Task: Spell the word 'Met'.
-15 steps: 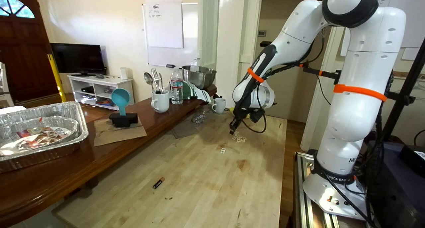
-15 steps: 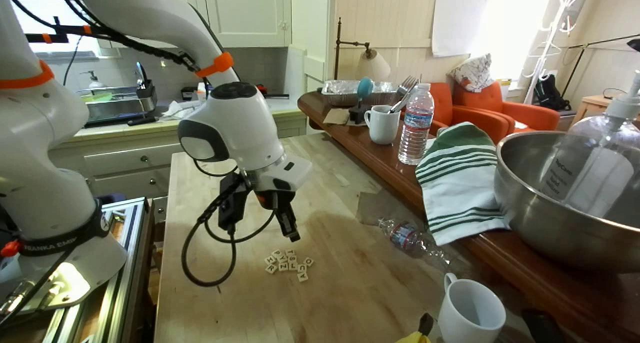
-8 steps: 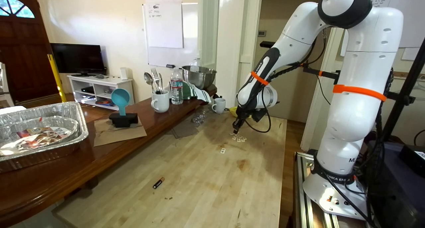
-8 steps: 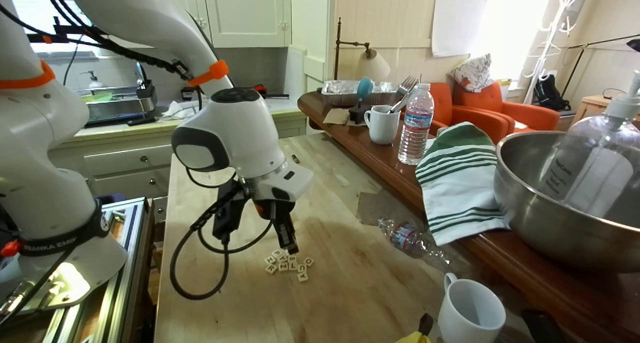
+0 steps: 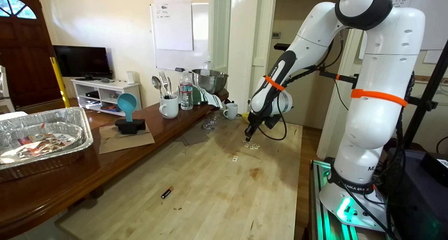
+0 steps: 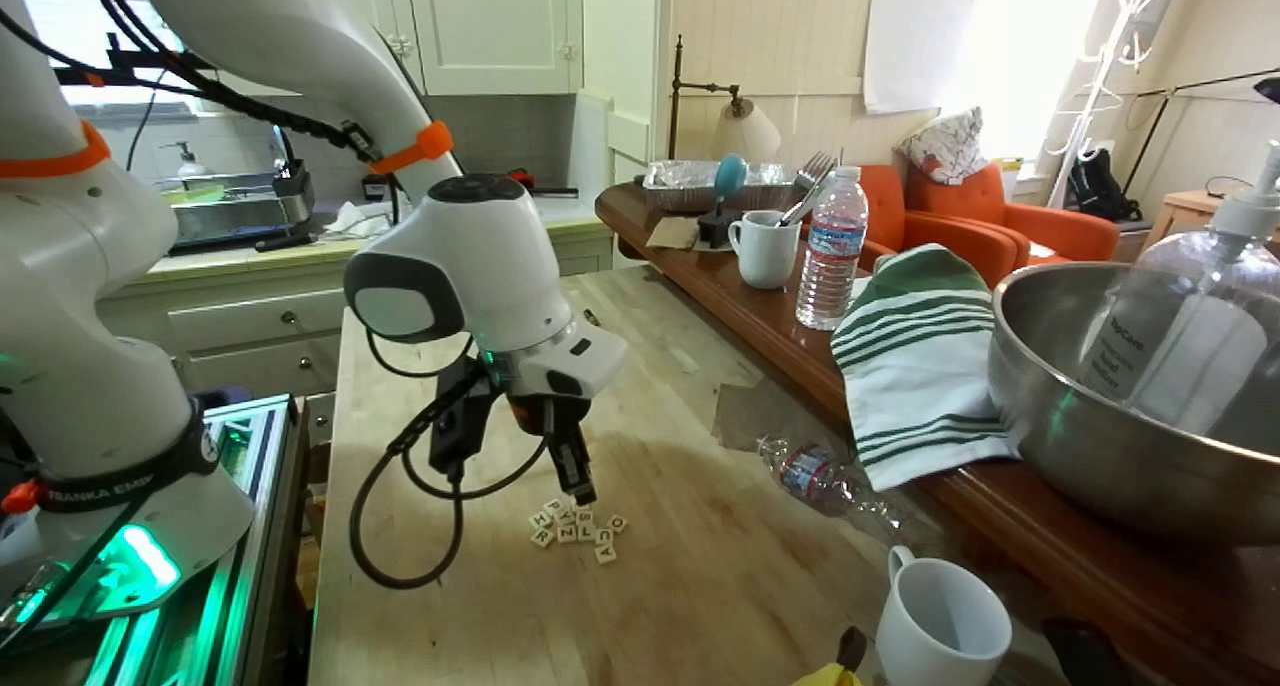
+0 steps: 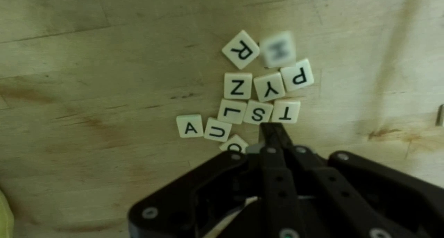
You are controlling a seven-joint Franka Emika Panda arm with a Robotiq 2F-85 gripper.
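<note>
Several white letter tiles lie flat in a loose cluster on the wooden table; they show in both exterior views (image 5: 252,146) (image 6: 576,528). In the wrist view I read R (image 7: 240,49), P (image 7: 297,75), Y (image 7: 269,86), Z (image 7: 237,86), L (image 7: 232,111), S (image 7: 258,112), T (image 7: 285,111), A (image 7: 189,126), U (image 7: 218,129) and a partly covered O (image 7: 234,145). One tile (image 7: 278,49) is blurred, perhaps an H. Two tiles lie apart, their letters too small to read. My gripper (image 7: 274,127) is shut and empty above the cluster, its tips appearing just below S and T.
A battery (image 5: 167,192) and a crumpled plastic bottle (image 6: 815,476) lie on the table. A white mug (image 6: 943,621) and a yellow banana (image 6: 832,676) stand near its end. The raised brown counter holds a steel bowl (image 6: 1040,386), a towel (image 6: 920,366) and a water bottle (image 6: 833,251).
My gripper has shifted slightly and come lower over the tile cluster, then stayed nearly still. The light on the robot's base has turned from white to green. The tiles have not visibly moved.
</note>
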